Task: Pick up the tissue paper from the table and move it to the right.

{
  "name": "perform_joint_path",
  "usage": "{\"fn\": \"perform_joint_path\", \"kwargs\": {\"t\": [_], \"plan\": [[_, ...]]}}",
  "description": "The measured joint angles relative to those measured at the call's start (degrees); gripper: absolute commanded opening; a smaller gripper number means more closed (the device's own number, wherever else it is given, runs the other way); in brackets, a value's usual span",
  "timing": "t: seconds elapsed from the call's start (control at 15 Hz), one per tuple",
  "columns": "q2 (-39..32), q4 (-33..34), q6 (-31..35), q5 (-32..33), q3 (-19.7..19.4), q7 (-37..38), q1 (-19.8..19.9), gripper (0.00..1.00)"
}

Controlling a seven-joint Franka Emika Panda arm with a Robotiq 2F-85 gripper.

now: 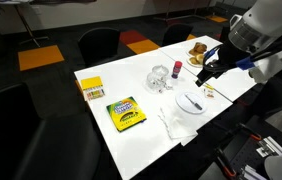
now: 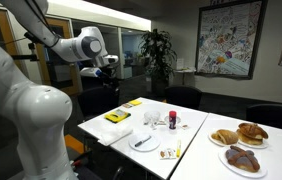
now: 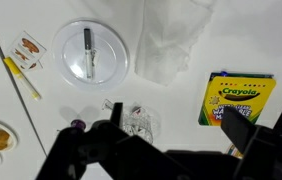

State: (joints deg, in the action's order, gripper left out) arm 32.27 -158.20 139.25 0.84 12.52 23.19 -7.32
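The tissue paper (image 1: 177, 124) is a crumpled white sheet lying near the table's front edge, beside the round white plate (image 1: 190, 102). In the wrist view the tissue paper (image 3: 171, 45) lies at the top centre, right of the plate (image 3: 91, 52). My gripper (image 1: 210, 72) hangs well above the white table (image 1: 111, 140), away from the tissue paper. In the wrist view the gripper (image 3: 176, 117) is open and empty, with both dark fingers spread wide. It also shows in an exterior view (image 2: 108, 67), high over the table's far side.
A Crayola marker box (image 3: 236, 98) lies beside the tissue paper. A clear crinkly plastic item (image 3: 136, 120) and a small red bottle (image 1: 177, 67) stand mid-table. Plates of pastries (image 2: 239, 145) sit at one end. A small yellow box (image 1: 91, 89) lies at the other. Chairs surround the table.
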Motion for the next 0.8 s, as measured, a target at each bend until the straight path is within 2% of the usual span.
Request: {"fn": "perform_joint_path", "kwargs": {"t": [0.27,0.53,0.67,0.8], "plan": [[-2.4,-2.3,5.1,-3.5,-7.5,-8.3,0.3,1.00],[-9.3,-2.2,7.5,-7.1,-15.9,-21.8,0.3,1.00],[-12.8,-2.1,7.5,-7.5,-17.5,-24.7,0.5,1.00],[-12.9,-1.5,7.5,-7.5,-17.0,-24.4,0.5,1.00]]}}
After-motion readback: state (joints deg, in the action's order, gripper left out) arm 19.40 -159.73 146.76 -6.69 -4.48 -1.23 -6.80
